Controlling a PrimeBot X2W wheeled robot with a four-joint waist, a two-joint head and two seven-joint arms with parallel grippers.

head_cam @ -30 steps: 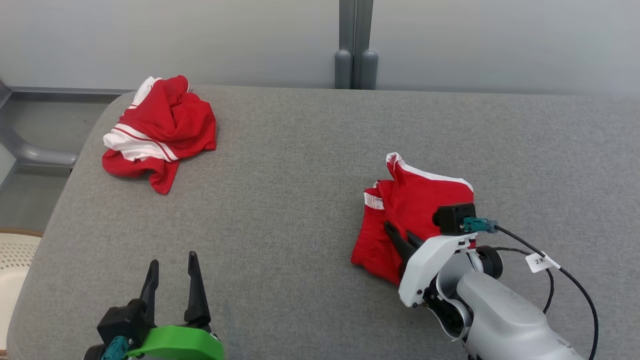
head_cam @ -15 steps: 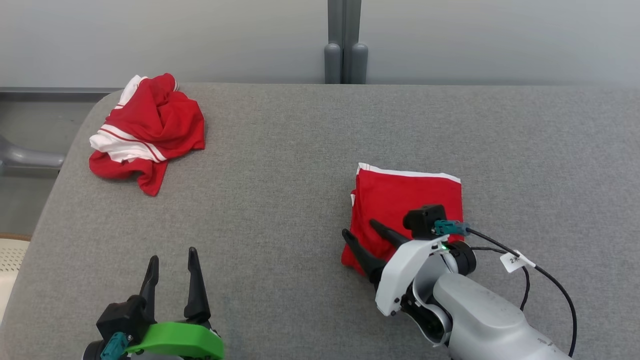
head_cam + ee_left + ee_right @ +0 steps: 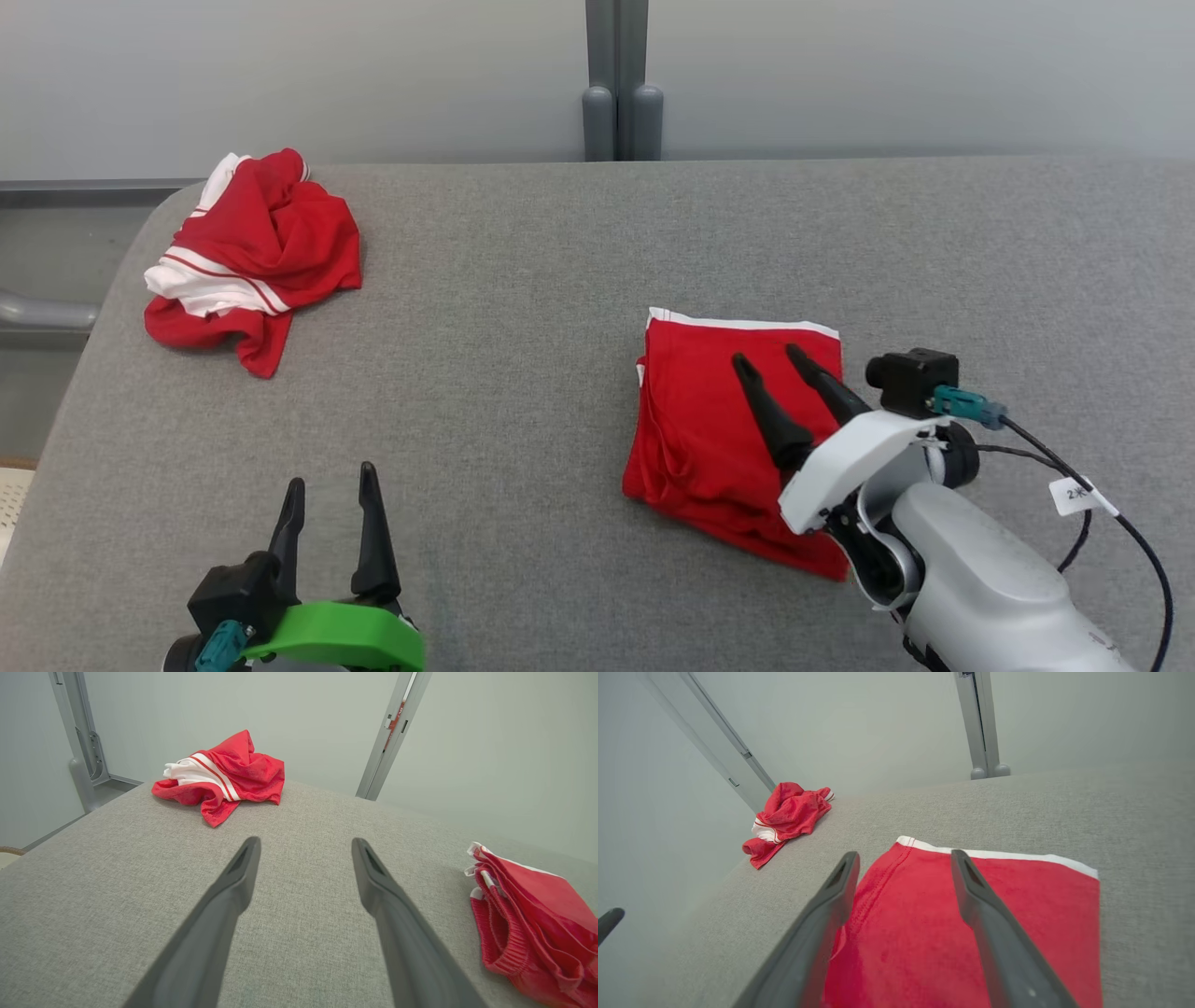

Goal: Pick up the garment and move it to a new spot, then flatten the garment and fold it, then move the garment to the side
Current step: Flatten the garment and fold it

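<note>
A red garment with a white hem [image 3: 700, 420] lies folded flat on the grey table [image 3: 523, 373], right of centre. My right gripper [image 3: 766, 355] stands open just above its right half, with nothing between the fingers. The right wrist view shows the folded garment [image 3: 1031, 905] spread under the open right gripper [image 3: 903, 856]. At the near left, my left gripper [image 3: 331, 476] is open and empty over bare table. From the left wrist view, the left gripper [image 3: 306, 842] points up the table, and the folded garment [image 3: 528, 919] lies to its right.
A second red and white garment [image 3: 252, 252] lies crumpled at the table's far left corner, also seen as a crumpled garment [image 3: 224, 774] [image 3: 789, 812]. A grey post [image 3: 616, 93] stands behind the back edge. The table's rounded left edge drops to the floor.
My right gripper has opened and let go of the garment, whose raised edge has dropped flat. The gripper has then swung over the garment's right half. The head camera has turned slightly right.
</note>
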